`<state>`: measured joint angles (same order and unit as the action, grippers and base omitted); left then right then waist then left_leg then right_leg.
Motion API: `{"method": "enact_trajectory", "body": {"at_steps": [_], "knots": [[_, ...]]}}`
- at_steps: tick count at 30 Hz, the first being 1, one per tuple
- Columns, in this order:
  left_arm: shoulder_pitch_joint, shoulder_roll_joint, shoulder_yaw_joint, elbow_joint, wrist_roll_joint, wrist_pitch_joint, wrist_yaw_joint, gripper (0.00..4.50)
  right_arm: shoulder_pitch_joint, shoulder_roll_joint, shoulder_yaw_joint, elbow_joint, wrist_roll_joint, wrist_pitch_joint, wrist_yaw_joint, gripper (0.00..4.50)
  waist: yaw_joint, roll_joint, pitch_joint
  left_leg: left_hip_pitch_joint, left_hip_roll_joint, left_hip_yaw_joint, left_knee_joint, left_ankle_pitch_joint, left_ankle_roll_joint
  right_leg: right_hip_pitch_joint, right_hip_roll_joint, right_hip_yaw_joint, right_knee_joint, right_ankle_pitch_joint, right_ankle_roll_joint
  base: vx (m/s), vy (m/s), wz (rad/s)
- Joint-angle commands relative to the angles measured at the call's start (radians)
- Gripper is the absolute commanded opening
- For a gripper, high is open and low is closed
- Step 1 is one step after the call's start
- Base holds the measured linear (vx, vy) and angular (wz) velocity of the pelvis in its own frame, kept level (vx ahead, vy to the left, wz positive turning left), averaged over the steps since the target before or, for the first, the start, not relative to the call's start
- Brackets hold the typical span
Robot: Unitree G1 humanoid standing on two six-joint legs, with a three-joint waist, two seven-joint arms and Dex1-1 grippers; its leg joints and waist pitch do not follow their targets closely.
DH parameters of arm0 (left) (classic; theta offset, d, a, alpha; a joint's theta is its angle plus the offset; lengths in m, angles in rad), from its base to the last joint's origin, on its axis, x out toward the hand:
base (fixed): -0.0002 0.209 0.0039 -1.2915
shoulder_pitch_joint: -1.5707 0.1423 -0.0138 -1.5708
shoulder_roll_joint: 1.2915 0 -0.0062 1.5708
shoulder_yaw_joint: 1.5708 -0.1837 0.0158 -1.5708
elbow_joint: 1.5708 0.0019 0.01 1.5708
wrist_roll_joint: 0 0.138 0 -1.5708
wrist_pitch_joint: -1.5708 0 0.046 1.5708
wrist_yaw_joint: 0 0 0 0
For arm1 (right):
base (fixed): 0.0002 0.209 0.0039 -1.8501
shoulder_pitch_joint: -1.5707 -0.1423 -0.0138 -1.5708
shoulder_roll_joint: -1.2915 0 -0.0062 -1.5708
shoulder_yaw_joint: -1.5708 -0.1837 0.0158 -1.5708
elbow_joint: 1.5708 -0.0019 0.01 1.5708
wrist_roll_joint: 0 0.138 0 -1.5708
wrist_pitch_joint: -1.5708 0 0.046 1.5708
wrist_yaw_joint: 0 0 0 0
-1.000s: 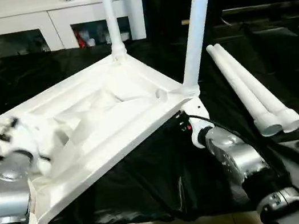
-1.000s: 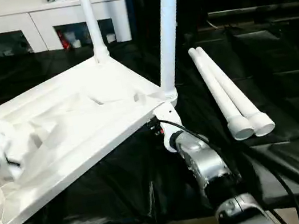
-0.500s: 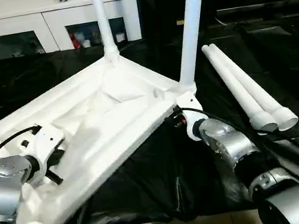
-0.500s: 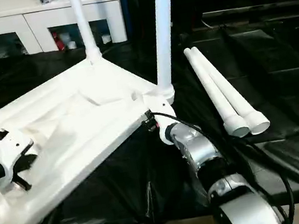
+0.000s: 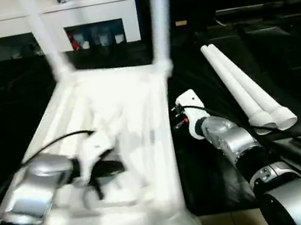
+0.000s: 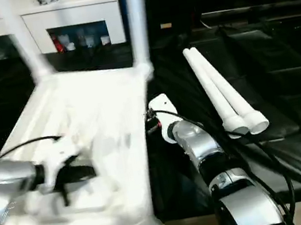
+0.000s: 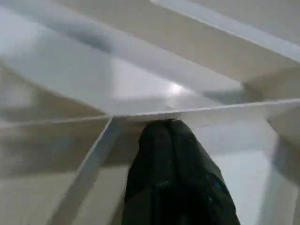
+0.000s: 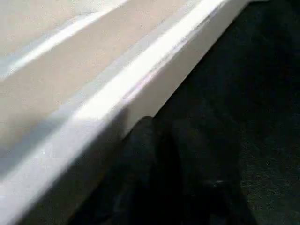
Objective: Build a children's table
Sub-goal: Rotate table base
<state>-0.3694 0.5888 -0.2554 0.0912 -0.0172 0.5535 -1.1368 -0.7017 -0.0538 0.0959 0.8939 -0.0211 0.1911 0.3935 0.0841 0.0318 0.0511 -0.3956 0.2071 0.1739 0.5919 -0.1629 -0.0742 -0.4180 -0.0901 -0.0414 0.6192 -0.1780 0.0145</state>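
Your left gripper (image 7: pixel 171 140) is pinched shut on a rib of the upturned tabletop (image 5: pixel 138 109) lying on the black sheet (image 5: pixel 280 54). Treat it as light, stiff and slick: grip ribs or rim.

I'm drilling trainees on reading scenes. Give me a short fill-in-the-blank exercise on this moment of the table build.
1. The tabletop lies with its ribbed underside facing ____.
2. The number of legs already standing in its corner sockets is ____.
3. The loose legs on the black sheet lie beside the robot's ____ arm.
4. The left gripper has its fingers ____.

Missing words: up; two; right; shut
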Motion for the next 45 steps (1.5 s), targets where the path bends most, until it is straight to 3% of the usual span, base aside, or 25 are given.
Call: {"method": "enact_trajectory", "body": {"at_steps": [1,5,9,10,12,15,16,20,24,26,29,30,31,32,34,35,42,43,44,45], "knots": [[-0.043,-0.035,-0.020,0.034,0.014,-0.045,0.017,0.00,-0.020,0.025,0.023,-0.005,0.002,-0.010,0.031,0.36,-0.001,0.011,-0.067,0.028,0.007,0.002,-0.077,-0.289,-0.042,0.047,-0.033,0.026,-0.063,-0.164,-0.232,0.000,0.000,0.00],[-0.117,-0.091,-0.036,0.168,0.076,-0.119,0.141,0.00,-0.029,0.017,0.001,0.002,0.002,-0.022,0.004,0.07,0.001,0.012,-0.069,0.032,0.006,0.001,-0.078,-0.312,-0.052,0.045,-0.033,0.027,-0.068,-0.191,-0.213,0.000,0.000,0.00],[-0.158,-0.106,-0.038,0.243,0.105,-0.158,0.210,0.00,-0.024,-0.001,-0.011,-0.022,0.007,-0.021,0.001,0.07,0.002,0.010,-0.070,0.029,0.005,-0.001,-0.078,-0.315,-0.051,0.046,-0.035,0.026,-0.071,-0.216,-0.200,0.000,0.000,0.00],[-0.202,-0.135,-0.018,0.327,0.127,-0.202,0.296,0.00,-0.014,-0.020,-0.025,-0.056,0.015,-0.016,-0.002,0.07,0.002,0.011,-0.070,0.028,0.006,-0.003,-0.078,-0.310,-0.052,0.048,-0.035,0.025,-0.070,-0.214,-0.199,0.000,0.000,0.00],[-0.219,-0.148,-0.008,0.362,0.135,-0.224,0.334,0.00,-0.010,-0.027,-0.031,-0.071,0.018,-0.013,-0.003,0.07,0.005,0.010,-0.072,0.031,0.004,-0.001,-0.075,-0.305,-0.048,0.047,-0.033,0.026,-0.073,-0.206,-0.192,0.000,0.000,0.00],[-0.310,-0.229,0.048,0.569,0.145,-0.330,0.555,0.00,0.012,-0.051,-0.063,-0.141,0.032,-0.001,-0.021,0.07,0.008,0.011,-0.072,0.028,0.002,-0.001,-0.072,-0.293,-0.044,0.049,-0.032,0.026,-0.073,-0.198,-0.183,0.000,0.000,0.00],[-0.310,-0.229,0.048,0.569,0.145,-0.330,0.555,0.00,0.012,-0.051,-0.063,-0.141,0.032,-0.001,-0.021,0.07,0.008,0.010,-0.072,0.024,0.000,-0.002,-0.073,-0.289,-0.042,0.051,-0.031,0.024,-0.074,-0.198,-0.179,0.000,0.000,0.00],[-0.352,-0.263,0.063,0.706,0.165,-0.428,0.709,0.00,0.045,-0.071,-0.071,-0.226,0.036,0.019,-0.029,0.07,0.009,0.009,-0.077,0.018,0.000,-0.004,-0.069,-0.240,-0.034,0.058,-0.031,0.022,-0.069,-0.137,-0.174,0.000,0.000,0.00],[-0.362,-0.267,0.092,0.739,0.153,-0.488,0.748,0.00,0.091,-0.106,-0.076,-0.319,0.029,0.022,-0.034,0.07,0.010,0.009,-0.084,0.018,0.000,-0.004,-0.063,-0.181,-0.018,0.061,-0.031,0.020,-0.058,-0.032,-0.205,0.000,0.000,0.00],[-0.361,-0.260,0.097,0.735,0.149,-0.512,0.739,0.00,0.103,-0.118,-0.093,-0.351,0.042,0.051,-0.032,0.07,0.012,0.010,-0.087,0.020,0.000,-0.002,-0.058,-0.152,0.001,0.061,-0.029,0.019,-0.054,0.026,-0.230,0.000,0.000,0.00],[-0.347,-0.244,0.112,0.692,0.132,-0.553,0.723,0.00,0.118,-0.136,-0.129,-0.398,0.068,0.100,-0.035,0.07,0.014,0.012,-0.085,0.021,0.002,-0.002,-0.059,-0.158,0.015,0.062,-0.030,0.018,-0.054,0.036,-0.241,0.000,0.000,0.00],[-0.324,-0.237,0.139,0.621,0.101,-0.570,0.701,0.00,0.123,-0.156,-0.155,-0.416,0.079,0.126,-0.043,0.34,0.016,0.012,-0.084,0.021,0.006,-0.003,-0.061,-0.165,0.011,0.063,-0.033,0.018,-0.053,0.028,-0.247,0.000,0.000,0.00],[-0.324,-0.237,0.139,0.621,0.101,-0.570,0.701,0.00,0.123,-0.156,-0.155,-0.416,0.079,0.126,-0.043,0.34,0.016,0.012,-0.084,0.021,0.006,-0.003,-0.061,-0.165,0.011,0.063,-0.033,0.018,-0.053,0.028,-0.247,0.000,0.000,0.00],[-0.295,-0.256,0.181,0.530,0.040,-0.553,0.697,0.00,0.122,-0.173,-0.180,-0.423,0.089,0.144,-0.061,0.43,0.017,0.013,-0.083,0.025,0.008,-0.001,-0.060,-0.179,0.000,0.059,-0.034,0.018,-0.053,0.006,-0.254,0.000,0.000,0.00],[-0.261,-0.274,0.197,0.432,-0.009,-0.513,0.674,0.20,0.117,-0.191,-0.194,-0.435,0.092,0.169,-0.071,0.49,0.020,0.009,-0.080,0.025,0.007,0.003,-0.060,-0.191,-0.003,0.058,-0.033,0.020,-0.055,-0.018,-0.257,0.000,0.000,0.00],[-0.236,-0.288,0.201,0.366,-0.035,-0.486,0.664,0.41,0.112,-0.205,-0.201,-0.440,0.091,0.187,-0.077,0.77,0.021,0.009,-0.078,0.024,0.009,0.004,-0.061,-0.195,-0.005,0.058,-0.033,0.020,-0.056,-0.032,-0.259,0.000,0.000,0.00],[-0.147,-0.351,0.165,0.191,-0.069,-0.440,0.668,0.83,0.065,-0.256,-0.272,-0.458,0.104,0.300,-0.137,1.26,0.022,0.005,-0.074,0.024,0.004,0.006,-0.063,-0.230,-0.015,0.052,-0.030,0.022,-0.072,-0.160,-0.201,0.000,0.000,0.00],[-0.139,-0.360,0.165,0.176,-0.084,-0.429,0.660,0.83,0.061,-0.260,-0.278,-0.457,0.106,0.307,-0.145,1.29,0.022,0.009,-0.074,0.025,0.005,0.005,-0.063,-0.233,-0.019,0.051,-0.031,0.022,-0.073,-0.168,-0.198,0.000,0.000,0.00],[-0.129,-0.365,0.159,0.159,-0.087,-0.418,0.656,0.86,0.054,-0.267,-0.283,-0.451,0.105,0.317,-0.152,1.36,0.020,0.007,-0.073,0.024,0.005,0.005,-0.063,-0.234,-0.024,0.051,-0.029,0.022,-0.074,-0.174,-0.193,0.000,0.000,0.00],[-0.109,-0.367,0.146,0.114,-0.089,-0.387,0.647,0.97,0.045,-0.285,-0.278,-0.443,0.091,0.338,-0.162,1.48,0.019,0.013,-0.074,0.022,0.003,0.005,-0.062,-0.229,-0.025,0.051,-0.028,0.022,-0.073,-0.172,-0.189,0.000,0.000,0.00]]}}
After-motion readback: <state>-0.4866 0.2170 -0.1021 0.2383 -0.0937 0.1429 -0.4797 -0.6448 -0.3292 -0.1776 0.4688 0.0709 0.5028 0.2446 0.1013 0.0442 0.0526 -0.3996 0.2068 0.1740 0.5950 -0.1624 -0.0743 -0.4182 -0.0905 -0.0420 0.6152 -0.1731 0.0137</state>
